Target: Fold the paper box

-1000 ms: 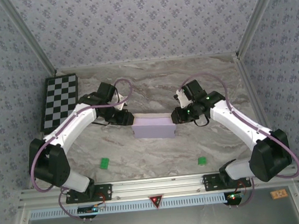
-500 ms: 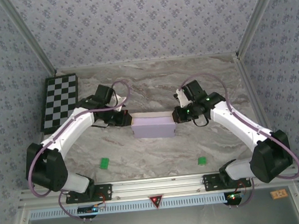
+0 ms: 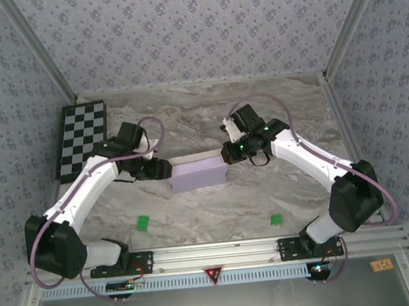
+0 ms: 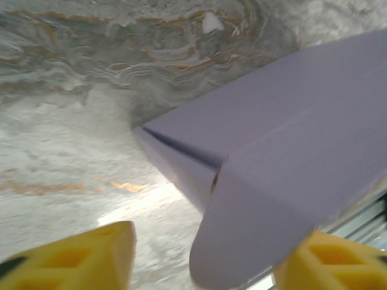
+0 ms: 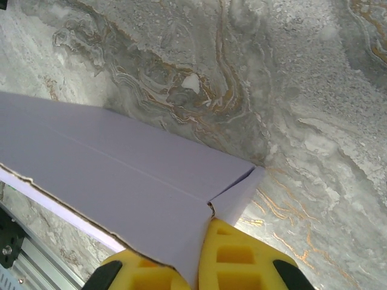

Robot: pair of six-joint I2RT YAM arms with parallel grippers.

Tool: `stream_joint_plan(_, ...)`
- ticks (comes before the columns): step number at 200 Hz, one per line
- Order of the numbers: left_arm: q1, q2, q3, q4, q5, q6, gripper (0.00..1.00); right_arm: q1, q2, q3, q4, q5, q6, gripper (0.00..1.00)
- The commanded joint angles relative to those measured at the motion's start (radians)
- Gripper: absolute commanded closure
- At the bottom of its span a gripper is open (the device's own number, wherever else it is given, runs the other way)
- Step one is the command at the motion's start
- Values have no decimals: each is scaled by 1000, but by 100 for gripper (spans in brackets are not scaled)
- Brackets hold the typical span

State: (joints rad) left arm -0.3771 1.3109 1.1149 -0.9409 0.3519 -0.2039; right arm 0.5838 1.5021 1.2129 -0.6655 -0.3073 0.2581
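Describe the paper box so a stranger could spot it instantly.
On the marble table, look between the left gripper and the right gripper near the middle. The paper box lies there, an upright, plain lavender carton, unlike the black-and-white checkerboard at far left and the two tiny green tabs nearer the arm bases.

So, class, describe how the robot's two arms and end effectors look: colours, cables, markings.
The left arm and right arm have white links, black joints and looping purple cables. The left end effector and right end effector carry yellow, pocketed fingers.
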Motion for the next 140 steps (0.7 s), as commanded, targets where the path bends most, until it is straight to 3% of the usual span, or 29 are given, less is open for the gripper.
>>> stream_joint_plan(1, 11, 0, 135, -112, -34, 84, 28, 10, 29, 5, -50, -5, -26, 96)
stream_joint_plan(37, -26, 58, 279, -111, 11, 254, 18, 9, 33, 9, -49, -14, -31, 95)
stream_joint_plan(79, -133, 161, 328, -84, 97, 474, 18, 7, 40, 20, -60, -14, -45, 94)
stream_joint_plan(109, -218, 217, 307, -43, 11, 584, 17, 6, 35, 20, -65, -10, -46, 94)
stream_joint_plan(140, -230, 268, 308, -15, -7, 617, 17, 6, 33, 20, -68, -6, -46, 93)
